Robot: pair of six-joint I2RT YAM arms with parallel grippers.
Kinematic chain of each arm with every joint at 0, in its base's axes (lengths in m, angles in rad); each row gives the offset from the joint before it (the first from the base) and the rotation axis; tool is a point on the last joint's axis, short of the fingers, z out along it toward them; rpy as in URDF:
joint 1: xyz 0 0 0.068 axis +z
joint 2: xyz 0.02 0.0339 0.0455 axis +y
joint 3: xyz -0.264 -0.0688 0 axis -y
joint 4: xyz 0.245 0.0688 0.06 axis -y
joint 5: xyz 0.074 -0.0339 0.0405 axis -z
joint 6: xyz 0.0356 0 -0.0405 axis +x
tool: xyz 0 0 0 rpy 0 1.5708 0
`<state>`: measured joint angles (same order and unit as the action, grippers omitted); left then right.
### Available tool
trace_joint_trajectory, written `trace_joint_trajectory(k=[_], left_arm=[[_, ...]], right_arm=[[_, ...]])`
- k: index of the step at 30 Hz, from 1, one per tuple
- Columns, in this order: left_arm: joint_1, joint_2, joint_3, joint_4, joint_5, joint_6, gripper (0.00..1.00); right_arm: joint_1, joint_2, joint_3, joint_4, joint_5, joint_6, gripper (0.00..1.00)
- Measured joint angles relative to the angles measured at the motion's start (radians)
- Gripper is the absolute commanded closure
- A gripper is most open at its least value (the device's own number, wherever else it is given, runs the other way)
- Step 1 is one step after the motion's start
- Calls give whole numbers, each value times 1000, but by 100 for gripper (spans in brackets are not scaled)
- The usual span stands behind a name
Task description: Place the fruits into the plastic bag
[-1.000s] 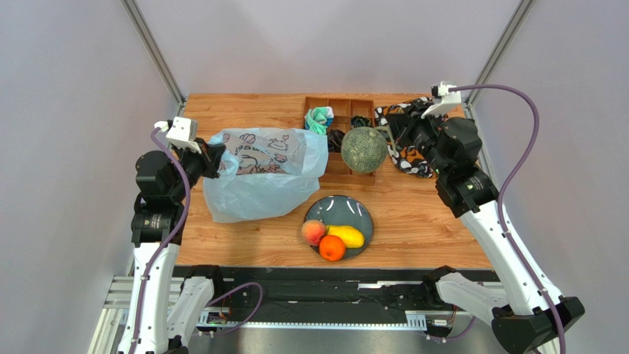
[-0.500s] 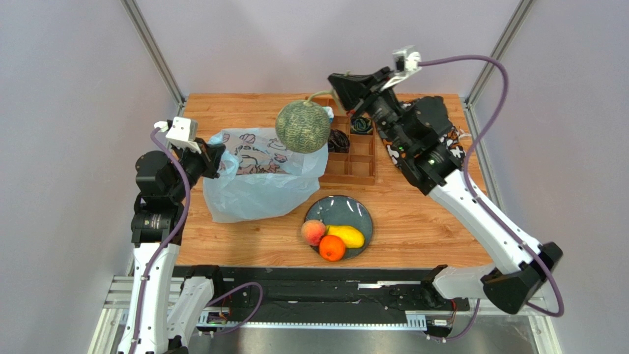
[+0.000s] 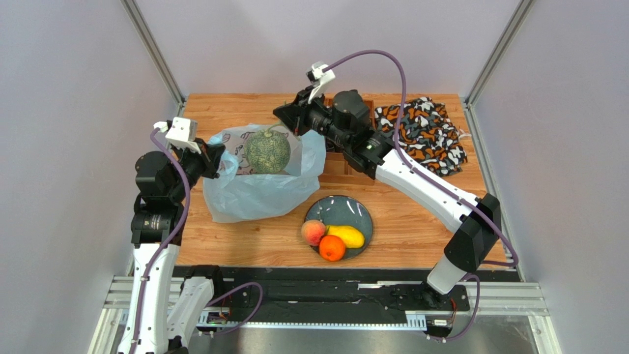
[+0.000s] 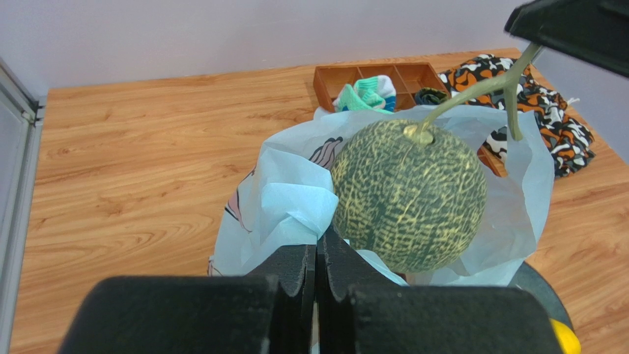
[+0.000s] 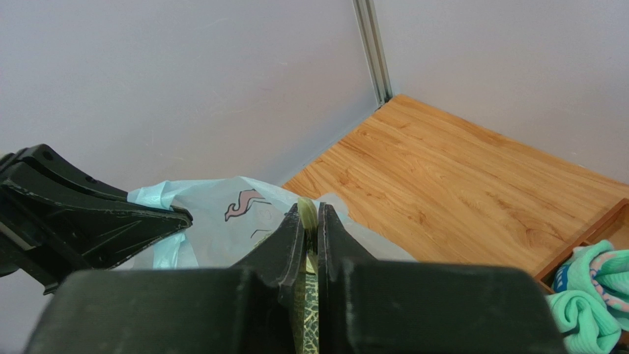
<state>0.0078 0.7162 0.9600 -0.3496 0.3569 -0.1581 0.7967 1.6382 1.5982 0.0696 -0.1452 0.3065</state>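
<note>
From above, the large crinkly pale blue translucent plastic bag (image 3: 258,188) lies on the wooden tabletop (image 3: 413,221). The round grey-green netted melon (image 3: 267,152) is in its mouth. The left end effector (image 3: 218,158) is clamped on the bag's rim, and the right end effector (image 3: 285,120) pinches the melon's stem (image 3: 277,127). Beside the bag, a dark round plate (image 3: 363,212) carries a pink-orange peach (image 3: 314,232), a yellow mango (image 3: 347,236) and an orange (image 3: 332,248).

The left wrist view shows the melon inside the open bag. Beyond it, a brown wooden compartment tray (image 4: 402,74) holds a rolled green-white cloth bundle (image 4: 365,94).

In the right wrist view, the fingers (image 5: 284,236) are closed on the pale stem, with the bag below.
</note>
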Motion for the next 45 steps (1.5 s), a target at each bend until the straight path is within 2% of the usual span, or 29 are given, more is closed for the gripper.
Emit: trace_joint_trajectory(k=[10,15,21,30,34,36,39,40,45], left_arm=[[0,0,0,0,0,0,100],[0,0,0,0,0,0,100],[0,0,0,0,0,0,100],[0,0,0,-1,0,0,100],[0,0,0,-1,0,0,100],[0,0,0,-1,0,0,100],[0,0,0,-1,0,0,100],[0,0,0,-2,0,0,100],[0,0,0,-2,0,0,100]], right_arm=[[132,92,11,-57,-17,-43,100],[156,171,18,-84,-37,-42,100],[161,291,103,-169,-56,-41,100],[161,388,161,-266,-79,-30,100],[160,410,179,-294,-82,-19,82],[160,410,180,-301,-83,-12,77],[160,410,183,-305,-85,-8,62],[160,410,183,-305,-85,-8,54],[160,410,183,-313,-85,-6,36]])
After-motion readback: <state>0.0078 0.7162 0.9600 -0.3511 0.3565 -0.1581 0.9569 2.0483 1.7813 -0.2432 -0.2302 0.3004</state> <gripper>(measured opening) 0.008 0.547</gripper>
